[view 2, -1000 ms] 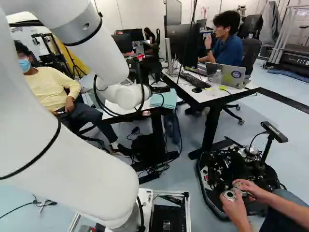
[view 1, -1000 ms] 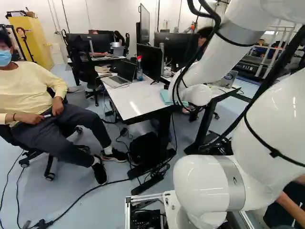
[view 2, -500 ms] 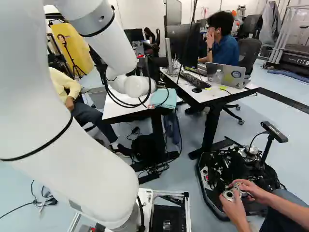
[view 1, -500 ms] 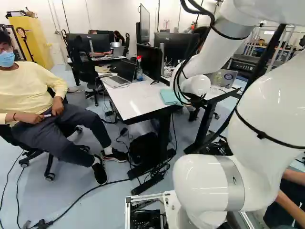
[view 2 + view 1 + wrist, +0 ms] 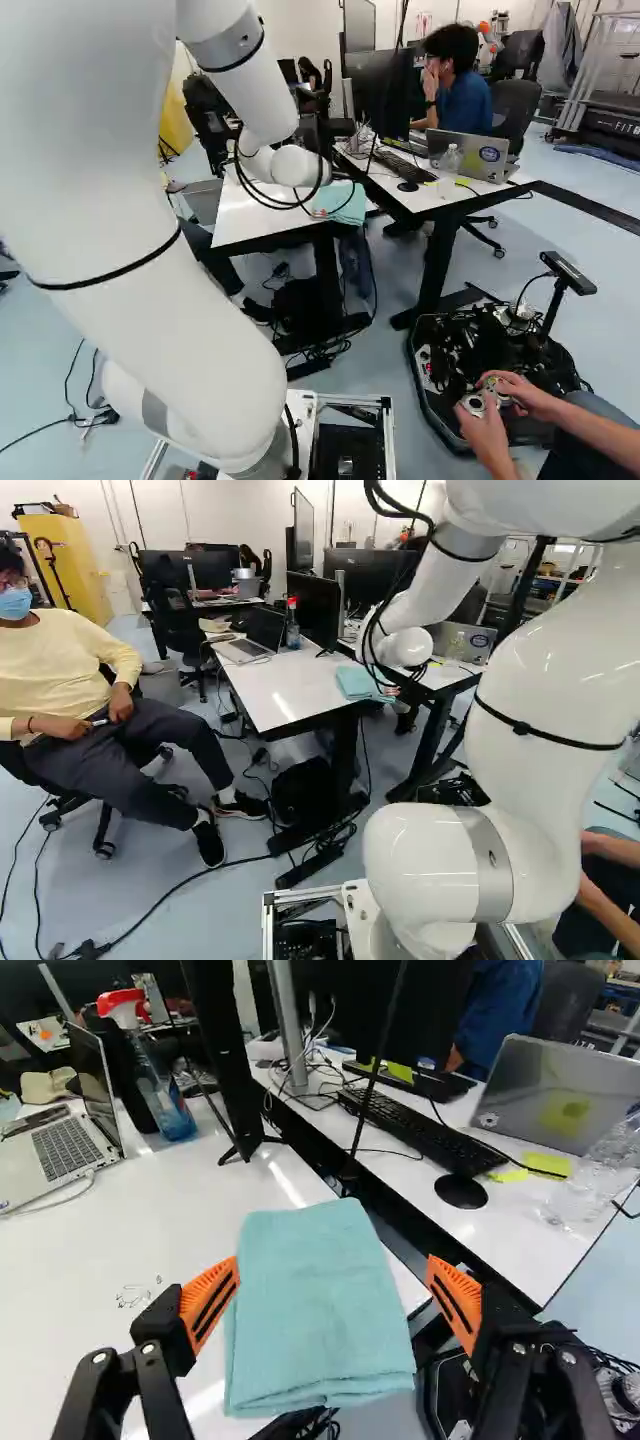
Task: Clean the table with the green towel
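The folded pale green towel (image 5: 357,682) lies flat on the white table (image 5: 285,685), at the near corner beside the gap to a second table. In the right base view, cables partly cover the towel (image 5: 340,200). The gripper is hidden behind the arm's last joints in both base views. From the wrist, the gripper (image 5: 332,1300) stands wide open above the tabletop, with the towel (image 5: 318,1260) in view between and ahead of its orange pads, gripped by neither. Small dark scribbles (image 5: 133,1296) mark the white surface beside one finger.
An open laptop (image 5: 62,1145), a spray bottle (image 5: 165,1100) and a monitor stand on the towel's table. Across the gap, the other table holds a keyboard (image 5: 420,1132), mouse (image 5: 461,1191), laptop and clear bottle. A seated person (image 5: 70,680) is left of the table.
The arm's end has moved ahead against its base joint, uncovering more of the towel in the left base view. Towel and base have stayed in place.
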Controlling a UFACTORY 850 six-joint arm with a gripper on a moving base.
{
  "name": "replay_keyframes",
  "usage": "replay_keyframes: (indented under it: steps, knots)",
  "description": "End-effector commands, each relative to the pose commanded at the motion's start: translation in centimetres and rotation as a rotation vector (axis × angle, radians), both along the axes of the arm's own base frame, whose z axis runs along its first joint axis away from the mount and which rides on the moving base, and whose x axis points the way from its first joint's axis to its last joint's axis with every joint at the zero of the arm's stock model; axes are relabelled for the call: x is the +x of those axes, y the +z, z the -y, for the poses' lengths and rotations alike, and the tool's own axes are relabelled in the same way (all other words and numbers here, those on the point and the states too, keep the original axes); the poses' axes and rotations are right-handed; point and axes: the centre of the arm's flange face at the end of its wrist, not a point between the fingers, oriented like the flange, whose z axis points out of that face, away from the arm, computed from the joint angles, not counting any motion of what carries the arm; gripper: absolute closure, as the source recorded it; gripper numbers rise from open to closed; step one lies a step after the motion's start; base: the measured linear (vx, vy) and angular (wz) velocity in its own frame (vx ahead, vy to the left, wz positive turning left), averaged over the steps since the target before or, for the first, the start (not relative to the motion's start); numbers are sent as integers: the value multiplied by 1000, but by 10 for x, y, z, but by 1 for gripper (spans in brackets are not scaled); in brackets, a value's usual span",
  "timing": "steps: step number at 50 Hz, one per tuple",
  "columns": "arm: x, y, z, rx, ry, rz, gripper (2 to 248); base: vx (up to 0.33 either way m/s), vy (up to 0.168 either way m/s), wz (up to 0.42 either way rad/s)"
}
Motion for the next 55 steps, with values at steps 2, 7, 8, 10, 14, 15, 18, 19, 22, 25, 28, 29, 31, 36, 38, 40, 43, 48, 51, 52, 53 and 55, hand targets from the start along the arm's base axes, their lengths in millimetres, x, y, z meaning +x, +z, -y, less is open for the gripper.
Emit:
replay_keyframes:
  steps: [2, 7, 8, 10, 14, 15, 18, 19, 22, 25, 28, 29, 31, 36, 38, 40, 43, 48, 51, 52, 53, 55]
  knots:
    - [4, -1, 1, 1, 0, -6, 3, 0, 0, 0]
    - [13, -2, 3, 4, -1, -21, 3, 0, 0, 0]
    - [15, -3, 3, 5, -1, -24, 3, 0, 0, 0]
    - [18, -3, 4, 6, -1, -29, 3, 0, 0, 0]
    - [24, -4, 5, 8, -1, -41, 3, 0, 0, 0]
    - [25, -5, 6, 8, -1, -44, 3, 0, 0, 0]
    - [29, -6, 6, 10, -1, -53, 3, 0, 0, 0]
    - [30, -6, 6, 11, -1, -56, 3, 0, 0, 0]
    - [34, -7, 7, 13, -1, -66, 3, 0, 0, 0]
    - [36, -8, 8, 15, -1, -75, 3, 0, 0, 0]
    - [39, -9, 8, 17, -1, -85, 3, 0, 0, 0]
    - [40, -9, 8, 17, -1, -88, 3, 0, 0, 0]
    - [42, -10, 9, 18, -1, -95, 3, 0, 0, 0]
    - [47, -12, 10, 22, -1, -111, 3, 0, 0, 0]
    - [49, -12, 10, 23, -1, -118, 3, 0, 0, 0]
    - [51, -13, 10, 24, 0, -124, 3, 0, 0, 0]
    - [55, -14, 10, 26, 1, -135, 3, 0, 0, 0]
    - [60, -16, 10, 29, 2, -150, 3, 0, 0, 0]
    - [64, -17, 10, 31, 4, -160, 3, 0, 0, 0]
    - [65, -17, 10, 31, 4, -163, 3, 0, 0, 0]
    - [66, -18, 10, 32, 4, -167, 3, 0, 0, 0]
    - [68, -18, 10, 33, 5, -173, 3, 0, 0, 0]
